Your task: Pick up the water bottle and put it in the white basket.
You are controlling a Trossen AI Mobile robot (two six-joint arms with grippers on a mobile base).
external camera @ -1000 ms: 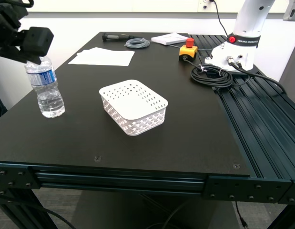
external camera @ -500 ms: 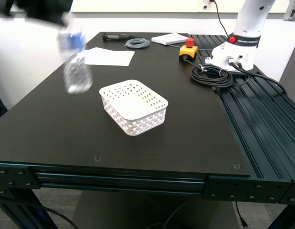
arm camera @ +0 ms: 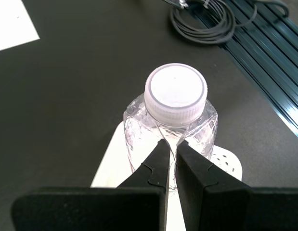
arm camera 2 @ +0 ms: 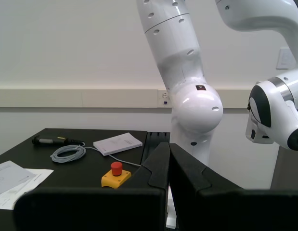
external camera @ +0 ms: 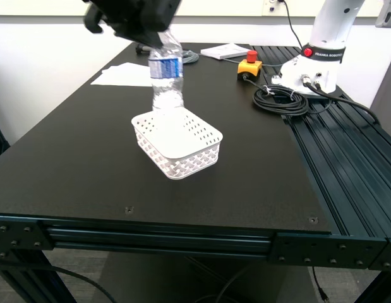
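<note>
— Over the black table point(external camera: 88, 164), near its middle, see that? My first gripper point(arm camera: 171, 144) has the water bottle point(external camera: 166, 79) pinched just under the white cap, fingers point(arm camera: 156, 159) pressed in so the plastic neck creases.

— Is it in the white basket point(external camera: 177, 140) yet?

— Hard to say. In the exterior view the bottle stands roughly upright with its base at the basket's far rim; whether it touches the floor of the basket or hangs just above it, I cannot tell. From the first wrist view the cap faces the camera and the basket's white shows underneath the bottle.

— And the other arm?

— My second gripper point(arm camera 2: 168, 159) is up off the table, its fingertips closed together on nothing, facing a white robot arm point(arm camera 2: 187, 91) against the wall.

— What else is lying about?

— Some paper sheets point(external camera: 129, 74) at the far side toward the exterior view's left, a yellow box with a red button point(external camera: 249, 67), and a coil of black cable point(external camera: 280, 100) by the white robot's base.
</note>
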